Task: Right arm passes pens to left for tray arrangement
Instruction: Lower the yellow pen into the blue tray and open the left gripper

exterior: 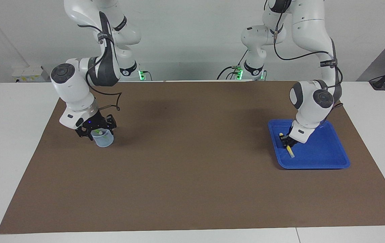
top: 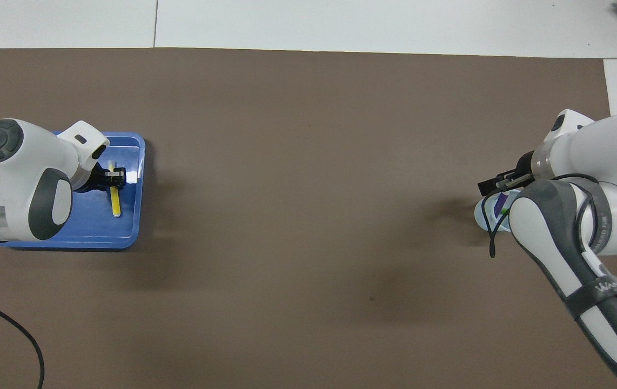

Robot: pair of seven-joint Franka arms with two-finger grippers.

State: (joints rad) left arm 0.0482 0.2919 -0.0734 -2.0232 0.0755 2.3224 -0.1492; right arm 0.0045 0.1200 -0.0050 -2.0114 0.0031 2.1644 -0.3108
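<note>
Yellow pen lies flat in tray. Left gripper low over the pen's middle; grip state unclear. Right gripper at cup rim, over green pen; grip state unclear.

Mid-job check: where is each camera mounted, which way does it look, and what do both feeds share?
Facing view: high across the table, looking at the robots; both whole arms show, left end effector down in the tray, right end effector at the cup.
Overhead view: above the robots' end, looking steeply down and forward; only forearms and wrists show.
Shared: tray, yellow pen, cup, both end effectors.
</note>
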